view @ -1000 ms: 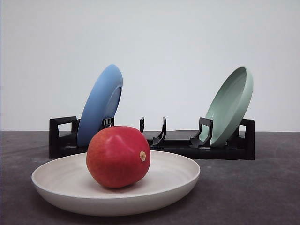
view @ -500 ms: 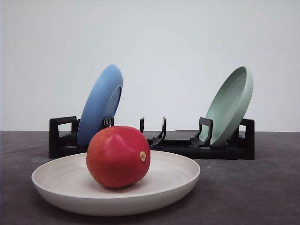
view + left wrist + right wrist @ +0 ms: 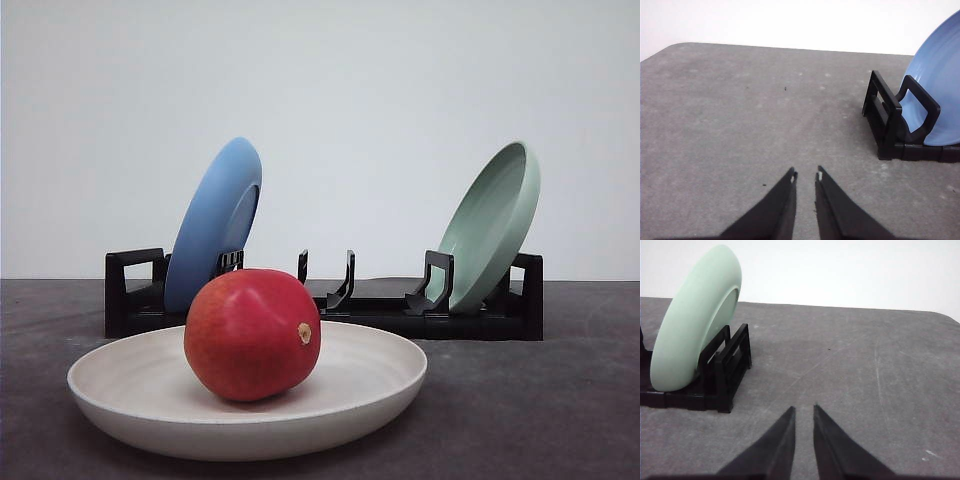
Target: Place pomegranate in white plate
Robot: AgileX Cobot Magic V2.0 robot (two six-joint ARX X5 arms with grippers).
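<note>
The red pomegranate rests inside the white plate at the front of the table, its tan stem nub facing right. My left gripper hovers over bare grey table, its fingers nearly together with nothing between them, to the left of the rack's blue-plate end. My right gripper also has its fingers nearly together and holds nothing, over bare table to the right of the rack's green-plate end.
Behind the white plate a black dish rack spans the table. A blue plate leans in its left slot and a pale green plate in its right slot. The blue plate and green plate stand near each gripper.
</note>
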